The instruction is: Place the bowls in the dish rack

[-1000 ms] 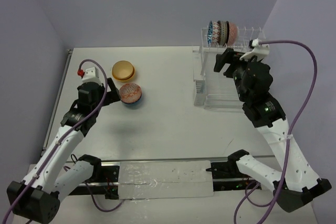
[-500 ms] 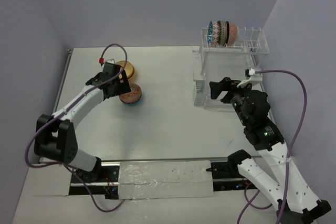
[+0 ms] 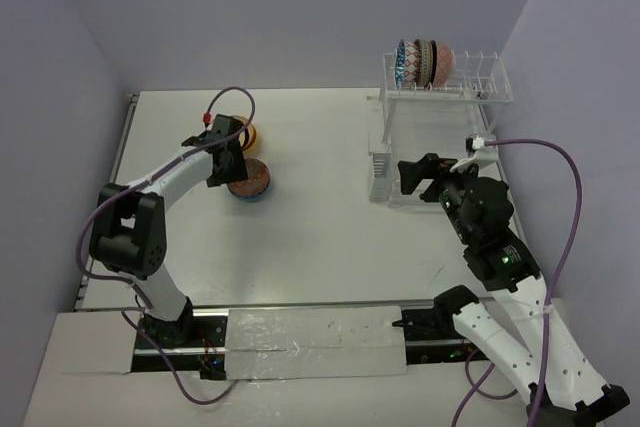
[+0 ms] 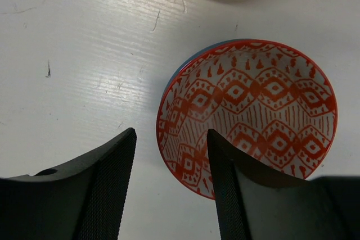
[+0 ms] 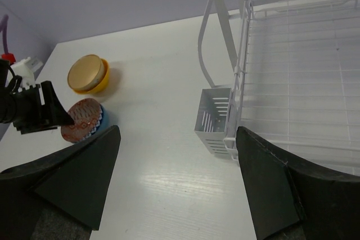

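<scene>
Fingers of left claw (image 4: 170,133) parted astride red-patterned bowl (image 4: 253,111) rim, unclamped, right claw (image 5: 177,129) wide, empty, near dish rack (image 5: 292,60)

Pretty plain setup: a white table (image 3: 330,237) with a few faint scratches filled the middle of the frame. Flat lavender walls boxed it in: the back wall (image 3: 300,17) across the top, the left wall (image 3: 45,127), the right wall (image 3: 590,77). The light was soft and even.
</scene>
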{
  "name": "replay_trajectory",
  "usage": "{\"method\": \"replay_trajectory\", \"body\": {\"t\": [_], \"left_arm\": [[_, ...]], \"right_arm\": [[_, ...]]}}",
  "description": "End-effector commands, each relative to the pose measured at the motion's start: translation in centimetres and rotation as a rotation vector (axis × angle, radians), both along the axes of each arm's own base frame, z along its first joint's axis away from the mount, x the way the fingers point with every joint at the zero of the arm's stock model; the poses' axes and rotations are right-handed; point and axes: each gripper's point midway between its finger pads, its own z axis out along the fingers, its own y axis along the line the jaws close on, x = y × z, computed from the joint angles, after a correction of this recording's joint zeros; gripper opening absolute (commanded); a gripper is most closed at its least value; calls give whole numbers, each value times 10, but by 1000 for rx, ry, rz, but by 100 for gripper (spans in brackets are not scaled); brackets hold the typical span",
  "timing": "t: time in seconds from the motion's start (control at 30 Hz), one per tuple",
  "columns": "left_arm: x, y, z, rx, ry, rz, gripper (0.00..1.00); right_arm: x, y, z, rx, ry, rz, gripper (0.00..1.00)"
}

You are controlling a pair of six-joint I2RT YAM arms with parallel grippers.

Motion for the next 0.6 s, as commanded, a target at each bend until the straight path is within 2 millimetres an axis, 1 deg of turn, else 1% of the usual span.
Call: {"method": "replay_trajectory", "body": {"t": [0.0, 0.03, 0.17, 0.23, 0.37, 0.5, 0.57], "left_arm": [[16, -5, 15, -16, -44, 12, 58], [17, -6, 13, -14, -35, 14, 57], [20, -7, 8, -14, -25, 9, 49], [19, -7, 3, -9, -13, 8, 47], [20, -8, 1, -12, -10, 9, 37], [20, -9, 1, -16, -3, 9, 36], [21, -9, 1, -13, -4, 11, 31]], "right_arm": [[2, 1, 12, 14, -48, 2, 91], [2, 2, 12, 15, -46, 3, 91], [1, -3, 13, 15, -53, -21, 91], [1, -3, 14, 14, -56, -19, 91], [2, -3, 12, 9, -51, -18, 91], [2, 0, 11, 9, -46, -7, 91], [2, -1, 10, 6, -47, -8, 91]]}}
